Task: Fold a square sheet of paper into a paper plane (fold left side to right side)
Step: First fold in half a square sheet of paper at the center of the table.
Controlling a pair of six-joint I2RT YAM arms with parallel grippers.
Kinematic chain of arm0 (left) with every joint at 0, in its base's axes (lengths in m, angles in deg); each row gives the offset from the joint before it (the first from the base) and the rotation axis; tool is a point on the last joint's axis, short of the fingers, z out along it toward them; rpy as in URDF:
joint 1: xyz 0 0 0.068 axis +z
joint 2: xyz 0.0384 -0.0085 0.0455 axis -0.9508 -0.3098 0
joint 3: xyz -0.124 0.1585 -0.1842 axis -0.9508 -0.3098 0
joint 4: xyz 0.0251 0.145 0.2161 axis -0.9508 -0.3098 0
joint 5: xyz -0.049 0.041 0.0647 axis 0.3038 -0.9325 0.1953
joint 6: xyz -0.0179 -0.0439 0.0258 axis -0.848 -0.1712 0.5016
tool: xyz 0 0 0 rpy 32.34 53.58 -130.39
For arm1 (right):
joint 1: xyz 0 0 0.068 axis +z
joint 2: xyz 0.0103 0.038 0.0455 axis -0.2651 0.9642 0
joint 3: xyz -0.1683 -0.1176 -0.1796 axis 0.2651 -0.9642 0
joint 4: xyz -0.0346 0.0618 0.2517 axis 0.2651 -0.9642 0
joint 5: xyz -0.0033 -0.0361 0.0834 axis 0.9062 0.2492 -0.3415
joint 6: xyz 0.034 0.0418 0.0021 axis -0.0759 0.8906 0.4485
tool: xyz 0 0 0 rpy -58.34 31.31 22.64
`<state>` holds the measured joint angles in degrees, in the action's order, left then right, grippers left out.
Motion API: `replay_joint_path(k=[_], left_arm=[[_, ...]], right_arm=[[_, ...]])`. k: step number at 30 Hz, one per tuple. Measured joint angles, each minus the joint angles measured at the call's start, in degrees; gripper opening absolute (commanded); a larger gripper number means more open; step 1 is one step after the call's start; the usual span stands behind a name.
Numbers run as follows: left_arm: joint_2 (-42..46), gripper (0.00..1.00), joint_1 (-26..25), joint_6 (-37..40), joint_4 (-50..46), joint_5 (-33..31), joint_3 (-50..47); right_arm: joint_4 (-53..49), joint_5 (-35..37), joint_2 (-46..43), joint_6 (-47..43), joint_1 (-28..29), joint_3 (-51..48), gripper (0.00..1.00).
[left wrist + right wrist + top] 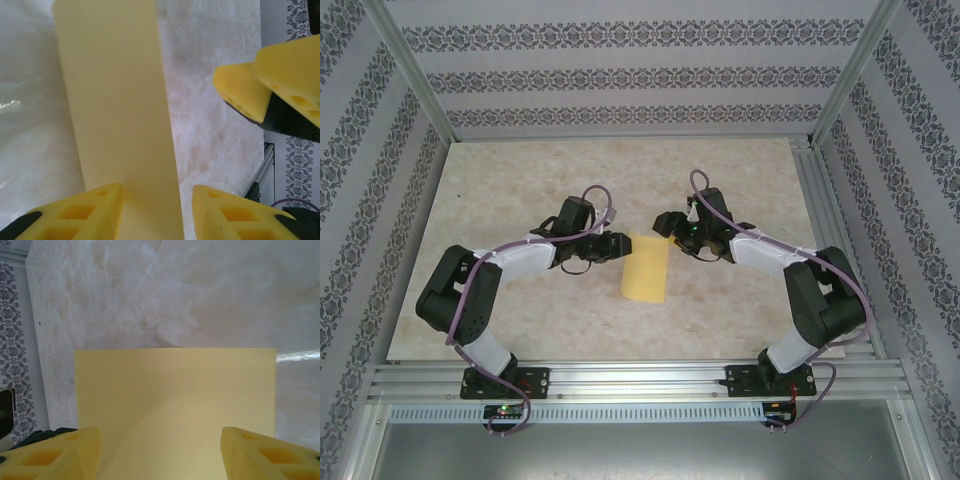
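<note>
Centre-left in the top view, the left end effector [612, 246] sits at the upper left corner of the paper [645, 268], jaws apart, gripping nothing. The paper lies loosely bent over on the surface [520, 180] at frame centre, a narrow rectangle, seemingly already folded left over right. The right end effector [667, 225], at its top edge, is also open and empty. The next move probably calls for pressing the crease flat.

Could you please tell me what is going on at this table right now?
The robot's left tool and right tool are working on a yellow sheet of paper that is meant to become a plane. The sheet lies on the table, not yet pressed flat, apparently already folded in half into a narrow rectangle. Both tools sit over its far end with jaws open, neither gripping it.
</note>
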<state>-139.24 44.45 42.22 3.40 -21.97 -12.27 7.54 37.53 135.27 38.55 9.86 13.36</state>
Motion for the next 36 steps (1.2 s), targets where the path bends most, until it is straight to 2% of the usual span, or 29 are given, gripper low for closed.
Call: replay_joint_path(k=[12,16,23,28,31,36], left_arm=[[-3.5,0.39,-1.9,-0.2,0.5,1.0,1.6],[-3.9,0.38,-2.3,-0.2,0.9,1.1,2.1],[-4.0,0.38,-2.3,-0.2,0.9,1.0,2.1],[-4.0,0.39,-2.3,-0.4,1.0,1.0,2.1],[-4.0,0.43,-2.3,-0.5,1.2,1.0,2.1],[-3.8,0.57,-2.3,-0.9,1.3,1.2,2.1]], right_arm=[[2.5,-0.3,7.4,2.8,4.3,7.0,0.63],[2.8,-0.3,8.2,3.0,4.4,8.1,0.57],[2.3,-0.3,9.5,3.8,4.4,8.2,0.36],[0.6,-0.2,9.8,2.5,4.4,8.7,0.13],[-0.3,0.0,9.9,2.0,4.4,8.8,0.0],[-2.0,0.1,9.9,0.3,4.4,9.1,0.0]])
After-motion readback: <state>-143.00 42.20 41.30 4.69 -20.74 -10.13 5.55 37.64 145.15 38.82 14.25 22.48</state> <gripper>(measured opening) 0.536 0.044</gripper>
